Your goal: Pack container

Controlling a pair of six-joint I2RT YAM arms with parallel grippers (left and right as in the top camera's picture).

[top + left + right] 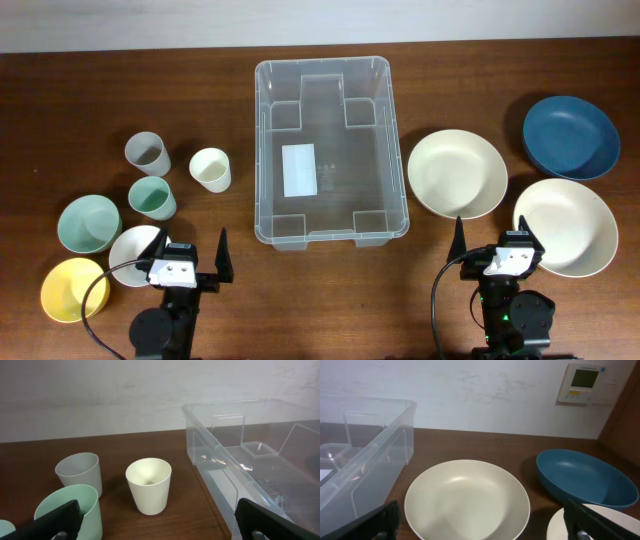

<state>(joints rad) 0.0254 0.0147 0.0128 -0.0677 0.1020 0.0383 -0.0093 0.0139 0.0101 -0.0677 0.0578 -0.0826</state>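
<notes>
The clear plastic container (325,150) stands mid-table with a white label on its floor; nothing else shows inside. It also shows in the left wrist view (260,465) and the right wrist view (360,455). My left gripper (190,262) is open and empty near the front edge, in front of the cups; its fingers frame a cream cup (148,485). My right gripper (497,250) is open and empty near the front edge, its fingers framing a cream plate (467,500).
Left of the container stand a grey cup (147,153), a cream cup (210,169), a green cup (152,197), a green bowl (88,223), a white bowl (133,255) and a yellow bowl (70,289). To the right lie two cream plates (457,173) (566,227) and a blue plate (570,136).
</notes>
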